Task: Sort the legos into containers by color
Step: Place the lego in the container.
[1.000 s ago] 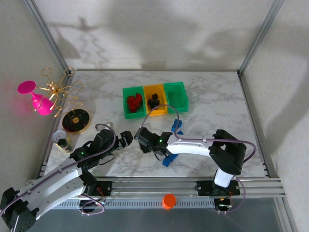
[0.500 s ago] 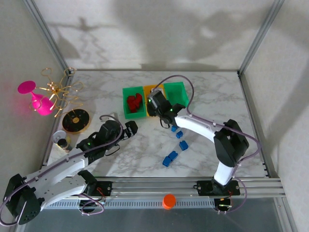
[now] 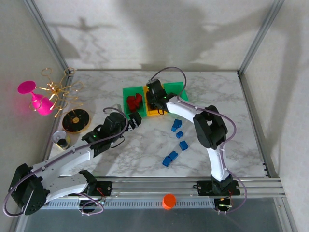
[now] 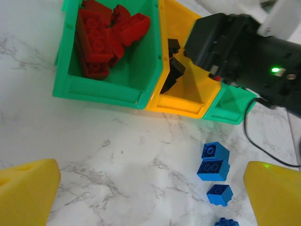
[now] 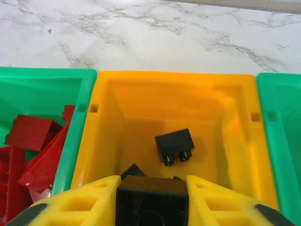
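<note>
**Hazards, nearest first**

- **Loose legos:** Blue legos lie loose on the table, just in front of the containers and beneath the right arm's reach. A low retreat of that arm could sweep and scatter them.
- **Left gripper:** The left gripper hovers near the front wall of the left green container, fingers spread and holding nothing. An advance from here risks shoving the joined row or meeting the right arm.
- **Right gripper:** The right gripper pinches a black lego above the near end of the yellow-orange container, where other black legos lie. Release too close to the divider could bounce the piece in among the red legos.
- **Right green container:** The right green container appears empty, though little of it shows.
</note>
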Motion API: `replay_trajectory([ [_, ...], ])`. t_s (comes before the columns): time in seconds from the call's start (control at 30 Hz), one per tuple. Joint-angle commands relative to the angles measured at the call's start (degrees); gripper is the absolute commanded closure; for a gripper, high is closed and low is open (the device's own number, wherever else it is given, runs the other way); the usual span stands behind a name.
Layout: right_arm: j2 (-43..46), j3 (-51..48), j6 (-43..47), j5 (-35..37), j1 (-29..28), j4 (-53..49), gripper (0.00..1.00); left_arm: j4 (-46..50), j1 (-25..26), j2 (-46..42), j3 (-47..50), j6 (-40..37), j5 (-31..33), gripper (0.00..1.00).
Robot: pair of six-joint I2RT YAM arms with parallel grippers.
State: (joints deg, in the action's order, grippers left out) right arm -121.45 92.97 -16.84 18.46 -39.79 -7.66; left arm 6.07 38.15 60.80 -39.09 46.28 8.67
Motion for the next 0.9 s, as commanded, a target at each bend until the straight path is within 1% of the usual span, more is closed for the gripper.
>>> replay_trajectory([
  [0.0, -3.4, 3.9, 1.7, 1.5, 1.6, 2.1, 0.64, -0.5, -0.4, 0.7, -2.1, -1.2, 1.8, 0.00],
  [0.13, -6.2, 6.7, 2.6, 1.6, 2.7, 2.8, 0.63, -0.7, -0.5, 0.6, -2.0, -1.3, 2.1, 0.00],
  [0.23, -7.4, 7.9, 4.2, -0.6, 3.1, 3.7, 0.57, -0.7, -0.6, 0.6, -2.1, -1.5, 2.1, 0.00],
  [0.43, -6.2, 7.9, 6.0, -3.1, 3.1, 5.0, 0.51, -1.1, -0.6, 1.1, -2.4, -1.4, 1.0, 0.00],
  [0.5, -4.7, 7.4, 5.8, -4.1, 3.0, 4.8, 0.51, -1.0, -0.6, 0.9, -2.3, -1.3, 0.6, 0.00],
  [0.63, 0.6, 3.3, 5.0, -7.4, 2.8, 6.7, 0.50, -1.1, -0.6, 0.3, -1.9, -1.2, -0.3, 0.00],
  [0.87, 9.8, -3.2, 3.6, -9.7, 2.0, 6.8, 0.48, -0.8, -0.1, -1.3, -1.2, -1.6, -2.4, 0.00],
])
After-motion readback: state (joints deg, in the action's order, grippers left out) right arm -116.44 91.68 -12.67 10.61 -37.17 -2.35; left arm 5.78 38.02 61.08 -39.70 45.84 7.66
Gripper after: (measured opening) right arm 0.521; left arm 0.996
